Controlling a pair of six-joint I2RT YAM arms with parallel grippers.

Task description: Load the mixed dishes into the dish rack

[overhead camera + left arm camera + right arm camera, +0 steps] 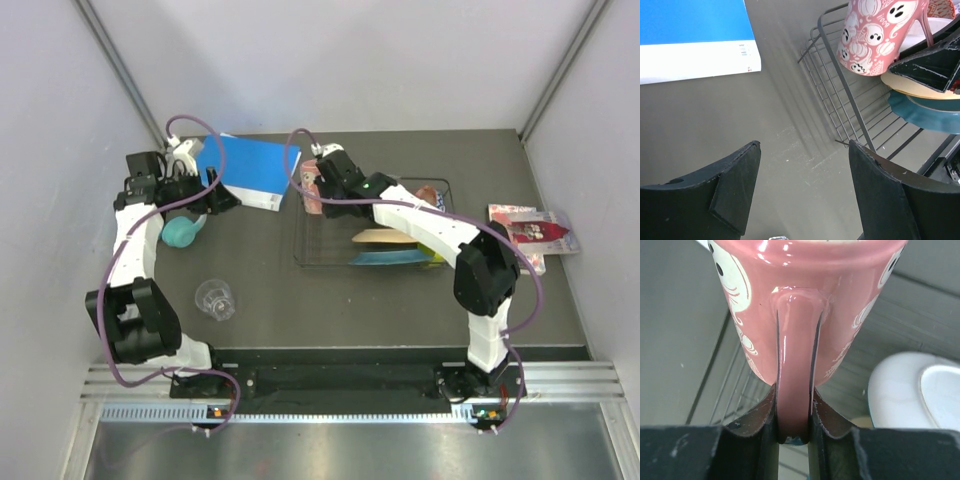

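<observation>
My right gripper is clenched on the handle of the pink mug, the one printed with ghosts and pumpkins. Both fingers pinch the handle loop from either side, low in the right wrist view. The overhead view puts the mug at the upper left corner of the dish rack. In the upper right of the left wrist view it hangs tilted over the rack's wires. I cannot tell whether its base touches the wires yet.

2 plates are already in the rack, the peach plate lying over the teal scalloped plate, just beside the mug.

My left gripper is released, jaws wide apart with nothing between them. It hovers over bare table by the near edge of the blue book, well left of the rack.

I judge that I am partway through placing the mug. The next move calls for lowering it until it sits steady on the wires, clear of the plates, then opening the right fingers and drawing back without catching the handle.

The clear glass stands on the table in the lower left of the overhead view, well apart from the rack. My free left gripper is the nearer one for it. The teal headphones stay out.
</observation>
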